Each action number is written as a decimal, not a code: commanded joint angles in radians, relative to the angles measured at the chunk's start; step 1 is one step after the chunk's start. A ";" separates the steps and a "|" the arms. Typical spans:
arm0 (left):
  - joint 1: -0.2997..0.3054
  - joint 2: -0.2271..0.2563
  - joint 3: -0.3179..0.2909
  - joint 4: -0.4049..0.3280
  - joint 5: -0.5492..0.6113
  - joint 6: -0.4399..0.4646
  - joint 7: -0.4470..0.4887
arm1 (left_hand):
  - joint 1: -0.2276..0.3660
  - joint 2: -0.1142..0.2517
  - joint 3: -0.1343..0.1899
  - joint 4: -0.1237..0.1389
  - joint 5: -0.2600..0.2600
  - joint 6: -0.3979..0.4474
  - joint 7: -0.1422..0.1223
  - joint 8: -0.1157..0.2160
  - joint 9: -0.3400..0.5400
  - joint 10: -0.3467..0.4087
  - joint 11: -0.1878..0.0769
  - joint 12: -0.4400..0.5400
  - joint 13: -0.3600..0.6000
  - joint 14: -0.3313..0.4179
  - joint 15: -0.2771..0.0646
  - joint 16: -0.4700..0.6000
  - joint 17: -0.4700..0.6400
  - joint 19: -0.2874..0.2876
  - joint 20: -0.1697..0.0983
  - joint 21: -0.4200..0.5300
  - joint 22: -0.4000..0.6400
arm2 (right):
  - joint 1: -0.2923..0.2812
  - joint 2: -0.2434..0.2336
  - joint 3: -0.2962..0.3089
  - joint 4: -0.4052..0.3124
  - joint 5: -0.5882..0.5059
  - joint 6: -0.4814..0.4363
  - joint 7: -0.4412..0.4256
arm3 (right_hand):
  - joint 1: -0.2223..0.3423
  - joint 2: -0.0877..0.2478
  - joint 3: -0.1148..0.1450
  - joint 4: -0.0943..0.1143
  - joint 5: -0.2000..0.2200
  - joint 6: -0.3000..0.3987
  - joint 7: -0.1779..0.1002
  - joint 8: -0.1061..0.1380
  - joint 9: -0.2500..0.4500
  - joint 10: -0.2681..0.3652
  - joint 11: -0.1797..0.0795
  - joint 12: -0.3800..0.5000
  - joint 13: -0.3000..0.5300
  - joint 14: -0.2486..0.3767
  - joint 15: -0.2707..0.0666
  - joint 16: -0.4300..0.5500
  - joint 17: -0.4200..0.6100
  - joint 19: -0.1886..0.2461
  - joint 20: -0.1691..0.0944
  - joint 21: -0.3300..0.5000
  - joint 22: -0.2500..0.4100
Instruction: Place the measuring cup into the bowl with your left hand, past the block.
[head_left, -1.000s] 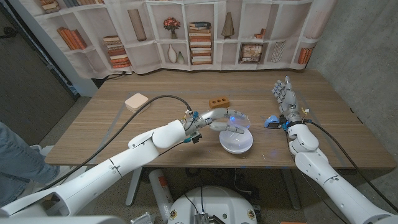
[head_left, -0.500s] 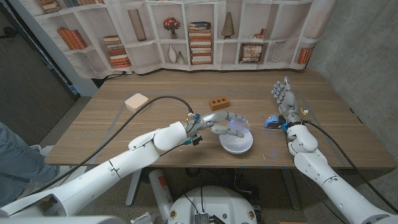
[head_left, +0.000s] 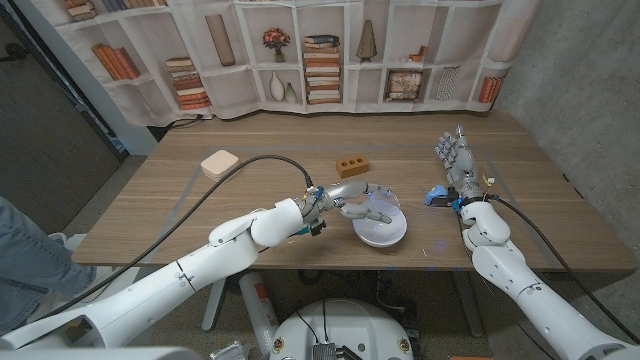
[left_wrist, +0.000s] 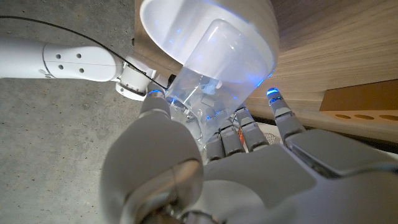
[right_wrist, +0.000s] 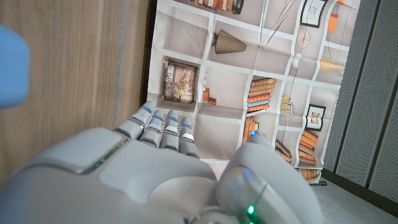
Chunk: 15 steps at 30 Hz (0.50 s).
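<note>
My left hand (head_left: 350, 197) holds the clear measuring cup (head_left: 382, 200) just over the white bowl (head_left: 385, 238) near the table's front edge. In the left wrist view my fingers (left_wrist: 239, 134) grip the cup (left_wrist: 211, 68), whose open end points into the bowl (left_wrist: 161, 25). I cannot tell whether the cup touches the bowl. The brown block (head_left: 351, 165) with holes lies just beyond the hand and bowl, and shows beside the hand as the block (left_wrist: 367, 106). My right hand (head_left: 455, 160) is held level at the table's right side, fingers apart and holding nothing; its back is the right hand (right_wrist: 161, 162).
A pale square pad (head_left: 218, 163) lies at the left of the table. A small blue object (head_left: 436, 195) sits next to my right wrist. A black cable (head_left: 240, 170) arcs over the table along my left arm. A bookshelf backdrop hangs behind the table.
My left hand has stayed nearly in place over the bowl, still holding the cup. The right hand has not moved.
</note>
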 joint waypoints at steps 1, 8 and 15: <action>-0.018 -0.012 0.019 0.006 0.016 0.025 -0.019 | -0.001 0.010 0.002 0.004 0.005 0.022 -0.028 -0.001 0.002 -0.003 -0.001 -0.003 0.003 -0.002 0.000 -0.004 -0.001 -0.009 0.003 -0.006 0.003 | 0.000 0.004 0.001 0.014 0.007 0.002 0.005 | -0.001 0.007 -0.001 0.000 -0.001 0.004 0.000 0.000 0.003 0.007 -0.002 0.003 0.003 0.001 0.004 -0.003 0.003 0.005 0.008 -0.003 0.003; -0.031 -0.015 0.032 0.004 0.023 0.043 -0.041 | -0.002 0.010 0.002 0.004 0.005 0.016 -0.028 -0.004 0.002 -0.007 -0.001 -0.004 0.003 -0.007 0.007 -0.005 -0.001 -0.017 0.003 -0.009 0.003 | -0.003 0.004 0.004 0.018 0.013 0.005 0.008 | -0.001 0.007 -0.002 0.000 -0.001 0.004 0.000 0.000 0.003 0.006 0.001 0.003 0.003 0.002 0.004 -0.003 0.003 0.005 0.008 -0.003 0.003; -0.039 -0.017 0.046 0.005 0.026 0.067 -0.065 | -0.002 0.011 0.002 0.004 0.006 0.014 -0.027 -0.005 0.002 -0.008 0.000 -0.004 0.003 -0.010 0.010 -0.005 -0.001 -0.025 0.000 -0.013 0.003 | -0.005 0.006 0.004 0.021 0.015 0.007 0.010 | 0.000 0.008 -0.002 -0.001 -0.001 0.002 -0.001 -0.001 0.003 0.006 0.000 0.003 0.003 0.002 0.003 -0.003 0.003 0.005 0.008 -0.004 0.003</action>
